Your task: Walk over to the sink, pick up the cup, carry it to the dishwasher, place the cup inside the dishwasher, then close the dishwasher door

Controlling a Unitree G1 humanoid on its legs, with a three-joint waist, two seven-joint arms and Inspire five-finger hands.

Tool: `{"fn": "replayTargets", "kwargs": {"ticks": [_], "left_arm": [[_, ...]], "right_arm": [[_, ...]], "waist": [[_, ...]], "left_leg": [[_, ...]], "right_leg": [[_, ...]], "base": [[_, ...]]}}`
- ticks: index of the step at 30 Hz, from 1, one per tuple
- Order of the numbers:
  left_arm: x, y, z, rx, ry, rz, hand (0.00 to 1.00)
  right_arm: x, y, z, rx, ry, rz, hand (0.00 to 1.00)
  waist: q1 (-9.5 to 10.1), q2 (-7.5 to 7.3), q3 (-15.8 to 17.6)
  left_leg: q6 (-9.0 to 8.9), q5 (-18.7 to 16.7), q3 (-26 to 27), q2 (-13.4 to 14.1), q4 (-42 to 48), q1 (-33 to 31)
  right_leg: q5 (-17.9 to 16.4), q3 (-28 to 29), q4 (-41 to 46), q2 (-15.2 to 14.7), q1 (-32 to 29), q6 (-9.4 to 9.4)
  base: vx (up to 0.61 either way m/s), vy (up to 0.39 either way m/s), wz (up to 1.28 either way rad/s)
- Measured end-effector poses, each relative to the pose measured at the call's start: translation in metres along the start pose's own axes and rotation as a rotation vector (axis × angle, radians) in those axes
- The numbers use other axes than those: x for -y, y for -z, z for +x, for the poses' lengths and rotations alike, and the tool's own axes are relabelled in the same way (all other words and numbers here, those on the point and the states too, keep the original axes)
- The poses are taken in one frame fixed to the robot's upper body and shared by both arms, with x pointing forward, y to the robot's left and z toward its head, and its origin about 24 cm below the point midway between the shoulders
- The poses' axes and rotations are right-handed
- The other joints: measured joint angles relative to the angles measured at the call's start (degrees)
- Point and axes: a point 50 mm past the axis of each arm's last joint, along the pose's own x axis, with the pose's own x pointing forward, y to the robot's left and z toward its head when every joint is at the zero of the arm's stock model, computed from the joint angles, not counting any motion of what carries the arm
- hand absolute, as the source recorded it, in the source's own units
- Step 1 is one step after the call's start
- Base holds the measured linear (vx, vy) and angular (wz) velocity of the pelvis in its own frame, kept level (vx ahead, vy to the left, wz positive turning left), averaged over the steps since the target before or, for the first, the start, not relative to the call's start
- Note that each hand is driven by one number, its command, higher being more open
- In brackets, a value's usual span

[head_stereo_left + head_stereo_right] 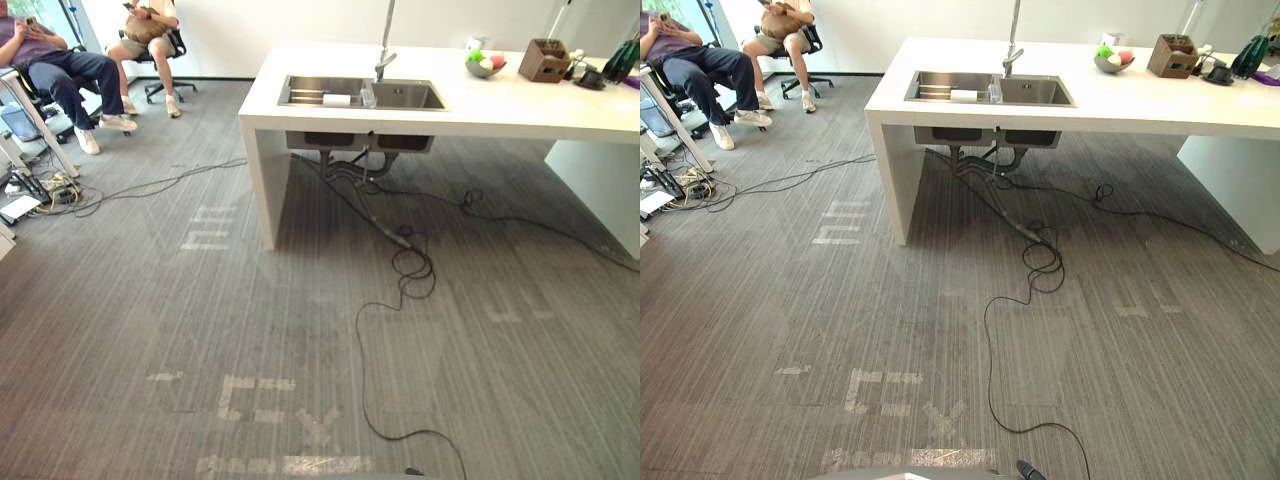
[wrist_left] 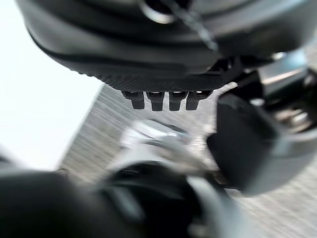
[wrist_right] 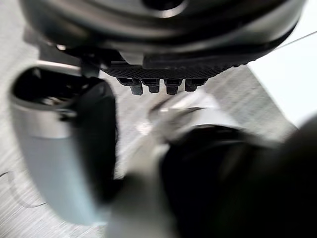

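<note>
Carrying nothing in the left hand [image 2: 163, 59] or the right hand [image 3: 163, 49], fingers lying straight and relaxed. Looking over striped grey carpet [image 1: 250, 330] across the lower frame. Facing a white counter [image 1: 520, 105] at upper right. Spotting the clear cup [image 1: 368, 96] sitting in the sink [image 1: 415, 96] at upper centre, just beside the faucet [image 1: 385, 62]. Glimpsing a seated person [image 1: 55, 65] at upper left.

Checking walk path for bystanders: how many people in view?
2. Both sit far left, away from the counter: a person in dark trousers at the left edge, a person in light shorts on an office chair beside them. Others may be out of frame.
</note>
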Motion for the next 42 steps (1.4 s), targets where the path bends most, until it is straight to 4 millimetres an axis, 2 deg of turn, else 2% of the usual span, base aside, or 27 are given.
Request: {"fn": "replayTargets", "kwargs": {"ticks": [4,7,11,23,29,40,42], "left_arm": [[0.024,-0.022,0.003,0.093,0.107,0.204,1.00],[0.033,-0.032,0.003,0.124,0.123,0.303,1.00],[0.038,-0.038,0.004,0.135,0.112,0.350,1.00],[0.037,-0.041,0.003,0.191,0.062,0.367,1.00],[0.036,-0.041,0.003,0.205,0.049,0.320,1.00],[0.033,-0.037,0.003,0.238,0.058,0.235,1.00],[0.033,-0.036,0.003,0.249,0.072,0.195,1.00]], "right_arm": [[-0.010,-0.015,0.002,0.074,0.022,-0.169,1.00],[-0.015,-0.023,0.003,0.106,0.025,-0.199,1.00],[-0.020,-0.035,0.003,0.141,0.020,-0.226,1.00],[-0.026,-0.041,0.003,0.151,0.015,-0.300,1.00],[-0.026,-0.040,0.003,0.150,0.012,-0.298,1.00],[-0.029,-0.042,0.003,0.170,-0.007,-0.311,1.00],[-0.029,-0.042,0.003,0.176,-0.004,-0.309,1.00]], "waist": [[0.24,-0.03,0.3],[-0.04,0.06,0.8],[-0.04,0.43,2.1],[-0.12,0.12,2.5],[-0.22,-0.46,2.9],[-0.36,-0.56,3.1],[-0.41,-0.73,3.3]], "left_leg": [[-0.40,-0.1,-0.3,0.1,-0.8,1.2],[-0.58,-0.2,-0.3,0.3,-0.8,1.2],[-0.68,-0.3,-0.3,0.5,-0.8,1.6],[-0.66,-0.2,-0.4,0.4,-1.1,2.0],[-0.54,-0.2,-1.5,0.2,-1.1,2.4],[-0.38,0.0,-1.9,-0.1,-1.1,3.3],[-0.37,0.0,-2.3,-0.2,-1.1,4.1]], "right_leg": [[0.0,-0.6,-1.6,0.3,1.6,0.07],[-0.1,-0.6,-1.9,0.5,1.7,0.08],[-0.1,-0.7,-1.9,0.6,2.1,0.14],[-0.2,-0.8,-1.9,0.5,2.6,0.38],[-0.4,-2.1,-1.9,0.3,3.5,0.54],[-0.4,-2.5,-1.9,0.1,4.6,0.58],[-1.0,-2.8,-0.7,-0.1,5.1,1.13]], "base": [[0.04,-0.031,0.05],[0.00,-0.023,-0.02],[-0.03,-0.030,0.00],[-0.04,-0.021,0.01],[-0.04,-0.029,0.10],[-0.04,-0.022,0.02],[-0.06,-0.022,0.09]]}}
